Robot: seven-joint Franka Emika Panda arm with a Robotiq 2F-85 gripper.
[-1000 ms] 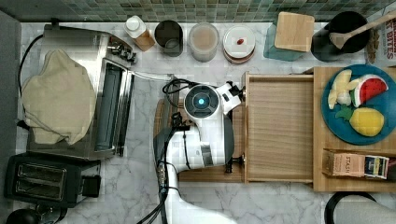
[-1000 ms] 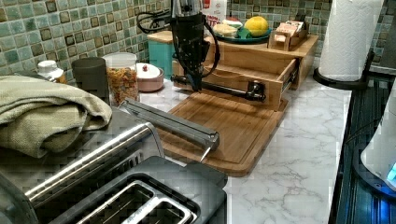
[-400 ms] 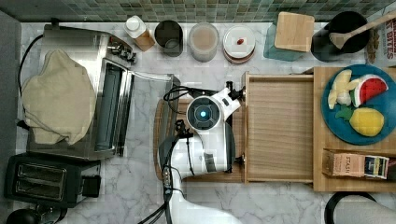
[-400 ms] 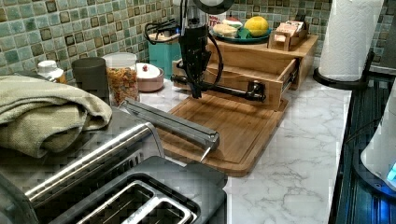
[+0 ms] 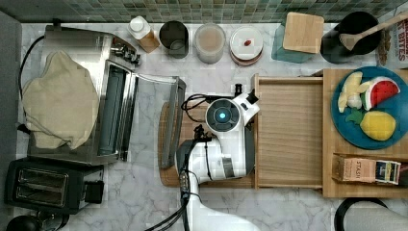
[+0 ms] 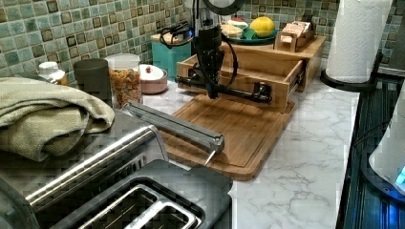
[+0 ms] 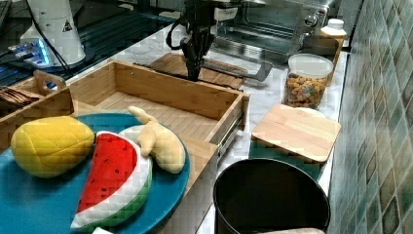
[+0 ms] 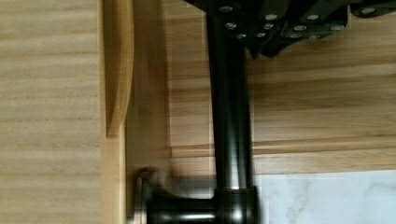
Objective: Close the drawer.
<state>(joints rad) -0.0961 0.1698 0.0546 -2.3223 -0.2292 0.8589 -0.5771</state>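
Note:
The drawer is a shallow light-wood box standing pulled far out of its wooden cabinet, with an empty grained bottom. Its thin black bar handle runs along the front on two knobs. My gripper points straight down over the cutting board and sits against the outer side of that handle, near its middle. Its fingers look shut, with nothing between them. The wrist view has the black bar running past the fingers, with the drawer front beside it.
A bamboo cutting board lies in front of the drawer under my arm. The toaster oven has its glass door hanging open toward the board. Jars line the tiled wall. A blue plate of toy fruit sits on the cabinet.
My arm has moved toward the top view's right, bringing the gripper up to the drawer handle. The drawer front has hardly shifted.

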